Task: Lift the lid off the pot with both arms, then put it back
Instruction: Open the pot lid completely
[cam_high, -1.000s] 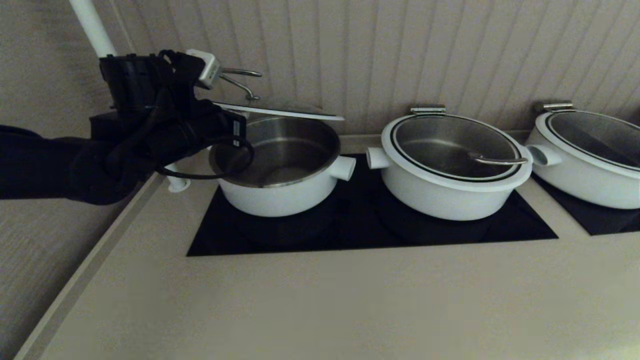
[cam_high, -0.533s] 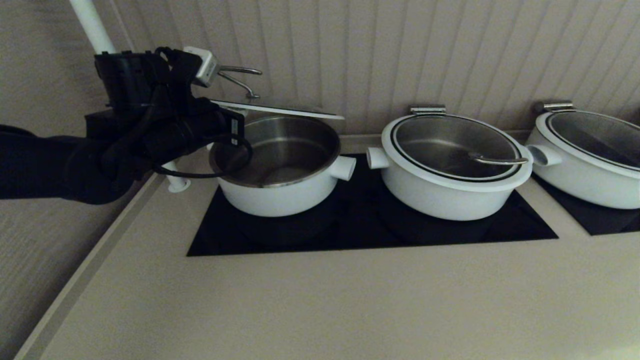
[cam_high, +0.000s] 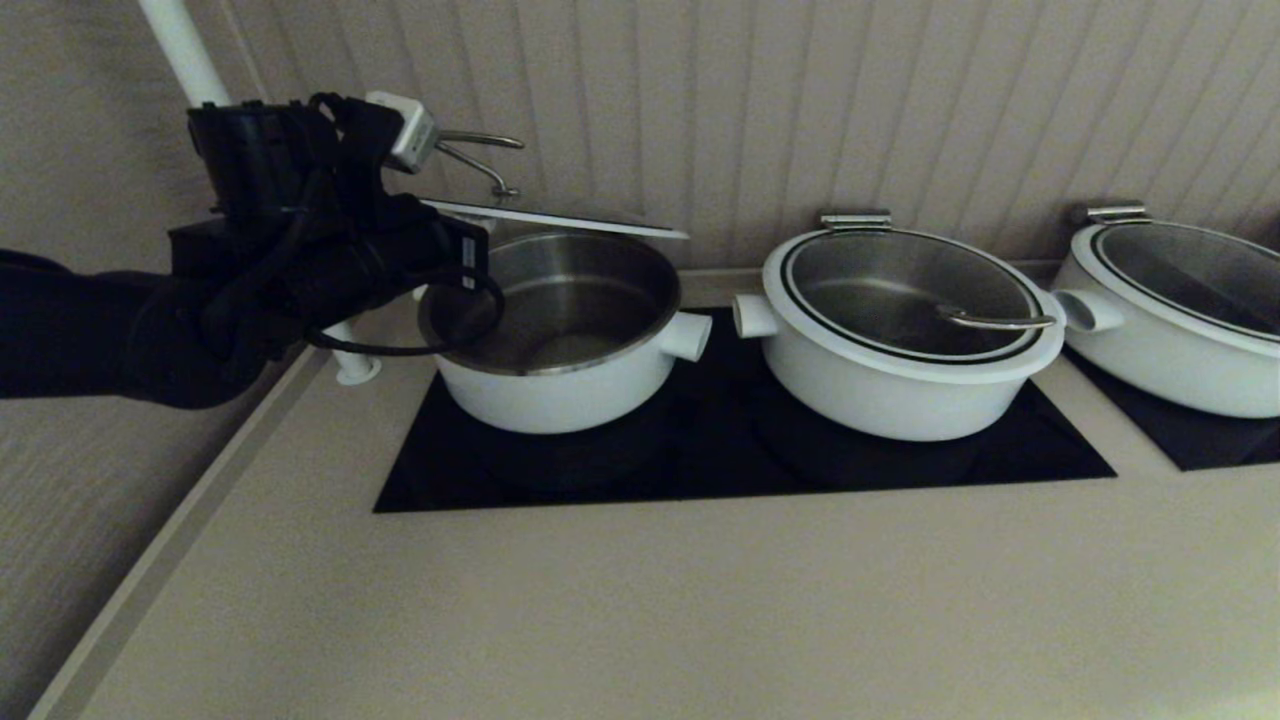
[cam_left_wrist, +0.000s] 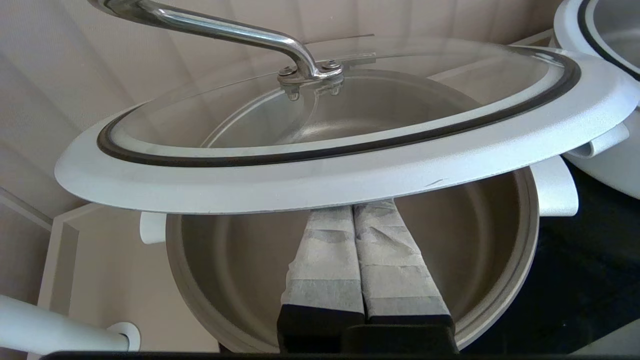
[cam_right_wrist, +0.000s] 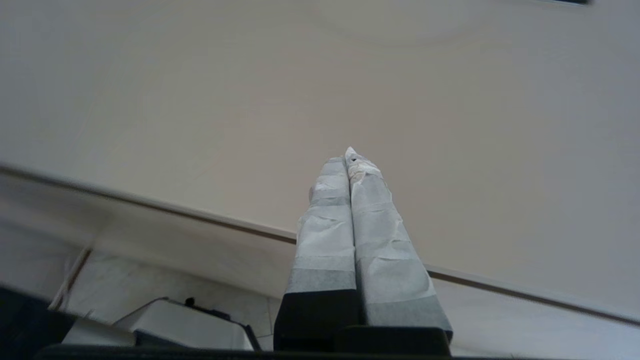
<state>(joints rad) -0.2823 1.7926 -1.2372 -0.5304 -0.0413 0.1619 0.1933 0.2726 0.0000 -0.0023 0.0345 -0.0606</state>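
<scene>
The lid (cam_high: 560, 218), glass with a white rim and a steel loop handle (cam_high: 480, 160), hangs tilted above the open white pot (cam_high: 560, 385). Its left edge is raised and its right edge is lowest. My left gripper (cam_left_wrist: 357, 207) is shut, with both taped fingers (cam_left_wrist: 325, 260) pressed together. Their tips are tucked under the lid's white rim (cam_left_wrist: 320, 180) and prop it up over the pot's steel inside (cam_left_wrist: 240, 270). In the head view the left arm (cam_high: 300, 260) comes in from the left and hides the fingers. My right gripper (cam_right_wrist: 350, 155) is shut and empty over the beige counter.
A second white pot (cam_high: 905, 370) with its lid on stands to the right on the black cooktop (cam_high: 700, 470). A third pot (cam_high: 1180, 330) is at the far right. A ribbed wall runs behind. A white pole (cam_high: 185, 55) rises at the back left.
My left arm and the lid's left edge have risen slightly. In the last half second they have hardly moved.
</scene>
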